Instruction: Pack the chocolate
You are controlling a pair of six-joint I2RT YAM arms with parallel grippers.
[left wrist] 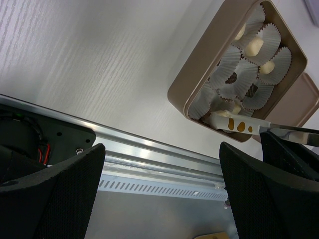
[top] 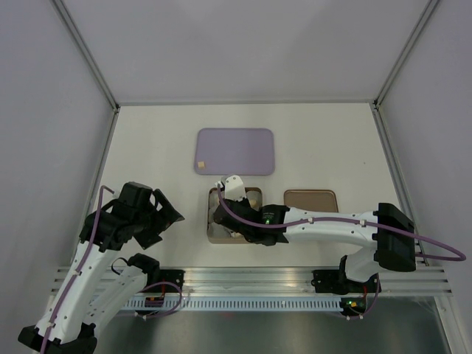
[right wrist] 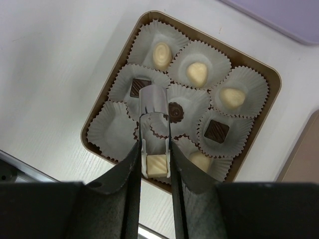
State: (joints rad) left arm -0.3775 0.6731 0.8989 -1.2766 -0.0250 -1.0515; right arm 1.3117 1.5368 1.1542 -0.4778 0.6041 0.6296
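Observation:
An open brown box [right wrist: 225,50] holds white paper cups with pale and dark chocolate [right wrist: 197,73] pieces in several of them. My right gripper [right wrist: 154,149] is shut on metal tongs [right wrist: 153,104], which pinch a pale square chocolate [right wrist: 156,165] just above the box's near edge. The cup on the box's left [right wrist: 112,127] is empty. From above, the right gripper [top: 225,214] hangs over the box [top: 214,234]. One tan chocolate [top: 200,164] lies on the purple tray [top: 234,151]. My left gripper [top: 166,210] is open and empty, left of the box.
The flat brown lid [top: 310,199] lies to the right of the box. An aluminium rail [left wrist: 149,149] runs along the near edge of the table, below my left gripper [left wrist: 162,194]. White walls enclose the table on three sides.

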